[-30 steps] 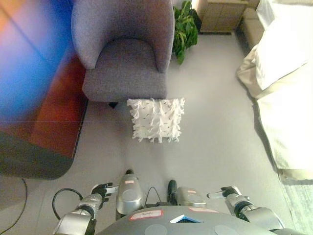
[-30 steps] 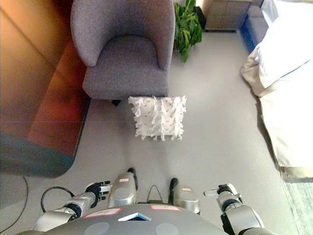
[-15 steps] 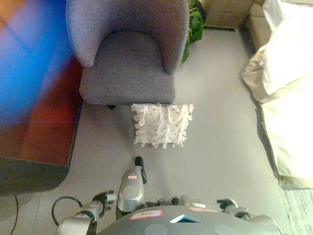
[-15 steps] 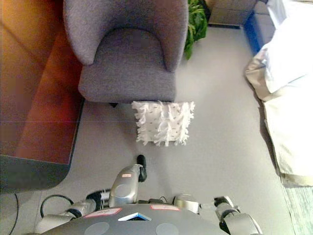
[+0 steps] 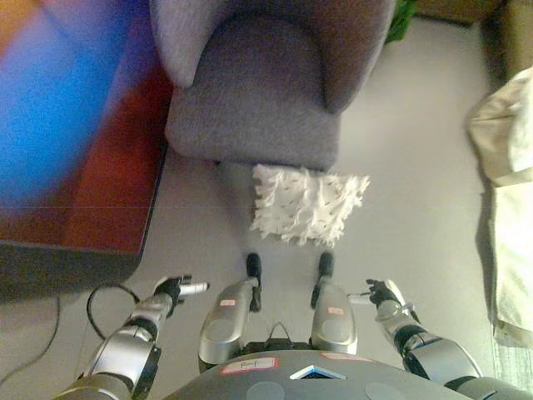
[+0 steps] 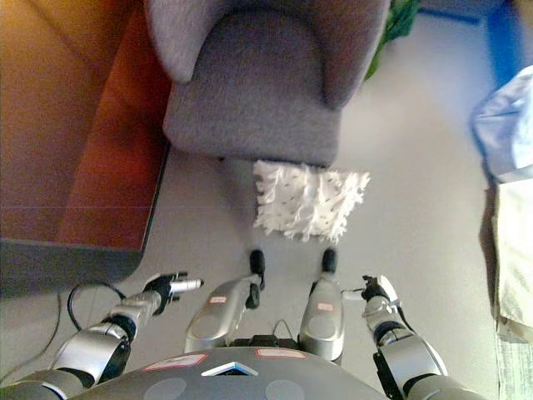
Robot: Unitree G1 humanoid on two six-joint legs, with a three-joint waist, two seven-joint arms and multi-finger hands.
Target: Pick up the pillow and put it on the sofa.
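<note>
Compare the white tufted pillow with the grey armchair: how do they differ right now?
The white tufted pillow lies on the floor, while the grey upholstered armchair stands behind it. The pillow is small, white and shaggy with dark flecks; the armchair is far larger, plain grey and smooth. The pillow's far edge sits against the armchair's front base. The armchair's seat holds nothing. Neither the left hand nor the right hand touches either one.

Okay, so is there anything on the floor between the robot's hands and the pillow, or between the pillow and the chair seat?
Nothing visible. The pillow lies on bare floor against the front of the grey armchair, whose seat holds nothing. The left hand and right hand hang low on either side, with only open floor ahead of them.
</note>
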